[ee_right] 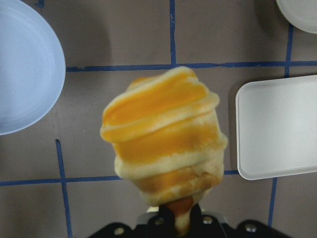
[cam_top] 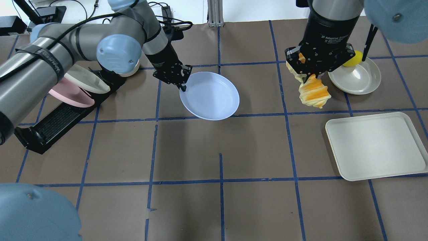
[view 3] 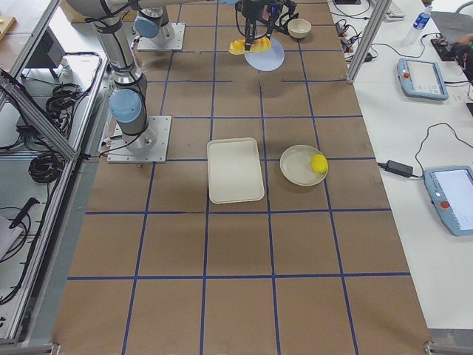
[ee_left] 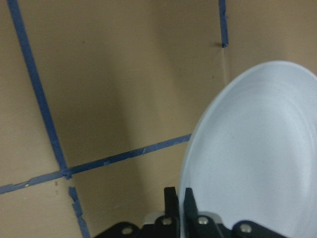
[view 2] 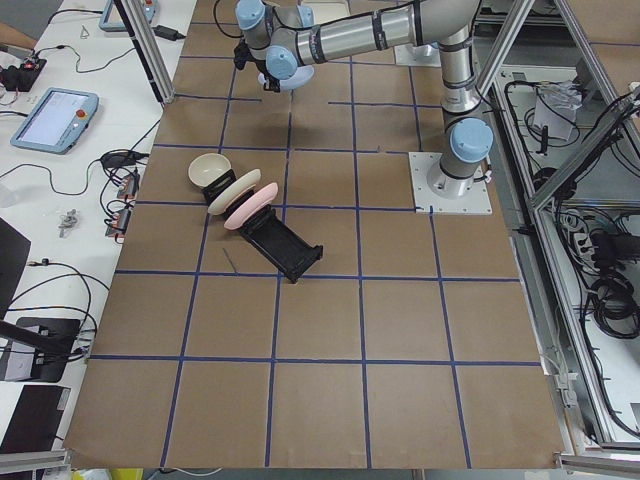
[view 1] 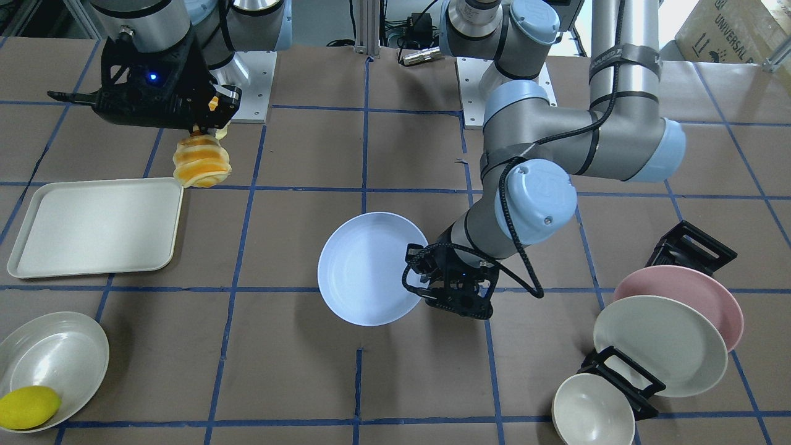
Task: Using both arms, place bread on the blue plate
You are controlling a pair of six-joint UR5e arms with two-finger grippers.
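Observation:
The bread (cam_top: 313,92), a twisted roll with orange and cream stripes, hangs from my right gripper (cam_top: 309,72), which is shut on its upper end and holds it above the table; it fills the right wrist view (ee_right: 166,136) and shows in the front view (view 1: 201,161). The blue plate (cam_top: 210,96) is held by its rim in my left gripper (cam_top: 182,87), lifted and tilted near the table's middle. It also shows in the front view (view 1: 368,269) and the left wrist view (ee_left: 252,158). The bread is well to the right of the plate in the overhead view.
A cream tray (cam_top: 376,145) lies below the bread's right. A grey bowl (cam_top: 356,75) with a yellow lemon (cam_top: 352,58) sits behind my right gripper. A black rack (cam_top: 57,124) holds a pink plate (cam_top: 68,97) and a cream plate (cam_top: 85,83) at left, with a small bowl (view 1: 592,413) by it.

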